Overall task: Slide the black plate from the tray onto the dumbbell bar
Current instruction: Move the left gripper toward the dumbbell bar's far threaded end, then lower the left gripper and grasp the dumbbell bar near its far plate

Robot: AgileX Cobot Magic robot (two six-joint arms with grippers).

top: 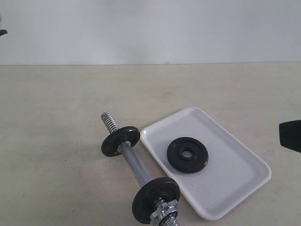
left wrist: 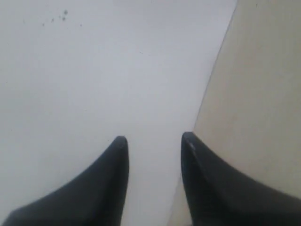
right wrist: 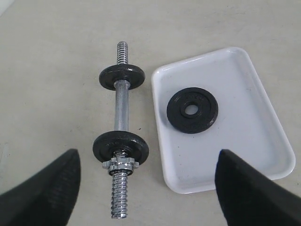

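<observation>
Plate [top: 187, 154], black and round with a wide centre hole, lies flat inside the tray [top: 237, 186], in the half of it further from the bench's near edge. Nothing touches the plate. The tray is white and shallow. It sits at a slant on the beige bench [top: 56, 117], toward the near right corner.

Just left of the tray lies the bar [top: 135, 165], also slanted, with its near end at the bench's near edge and its far end pointing toward the far left corner. Two black discs [top: 155, 199] stand on it, one at each end of the knurled middle. A chrome star nut [top: 163, 210] sits tight against the outer side of the near disc. Beyond the far disc the coarse thread is bare. That far disc stands just beside the tray's corner; my right wrist camera shows a narrow gap between them.

My right gripper [right wrist: 146, 157] hangs above the bench with its fingers [right wrist: 244, 188] spread wide and nothing between them; bar, tray and plate all show below it. From outside I see only a dark part of it at the bench's right edge.

My left gripper [left wrist: 154, 137] has its fingers [left wrist: 106, 183] parted and holds nothing; behind them I see a white surface and a strip of beige.
</observation>
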